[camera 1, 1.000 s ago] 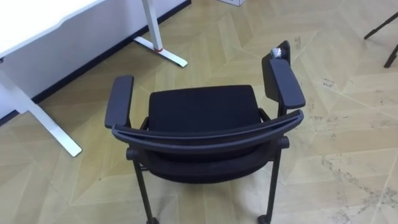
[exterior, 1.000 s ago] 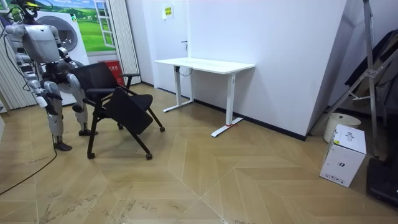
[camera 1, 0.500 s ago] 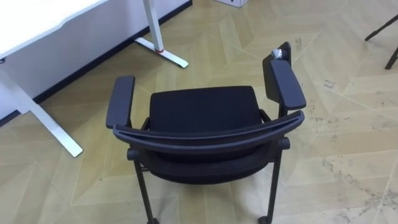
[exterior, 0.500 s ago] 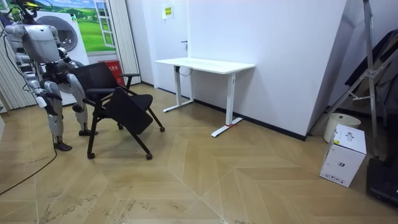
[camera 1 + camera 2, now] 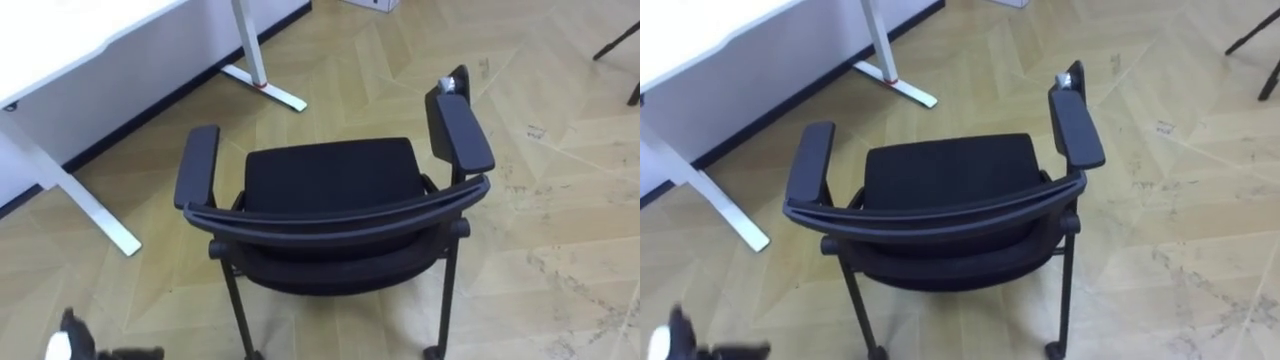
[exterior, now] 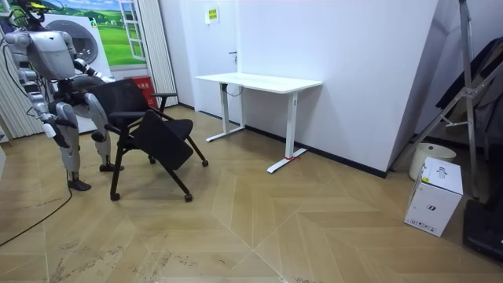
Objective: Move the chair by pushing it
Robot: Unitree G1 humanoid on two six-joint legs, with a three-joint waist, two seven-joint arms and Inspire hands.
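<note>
Herringbone wood floor (image 5: 560, 200) is carrying the black armchair (image 5: 330, 175), standing apart from the white desk (image 5: 60, 40). Left robot hand (image 5: 80, 346) is hanging clear of it, its grip fully open; pushing is seemingly not yet starting.

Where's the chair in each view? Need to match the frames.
Left eye view: chair at centre, seen from above and behind, backrest nearest the camera.
Right eye view: chair at centre, a little further left.
Room view: chair at the room view's left, directly in front of the robot.
Shared landmark: white desk, upper left in both eye views, against the white wall in the room view.
</note>
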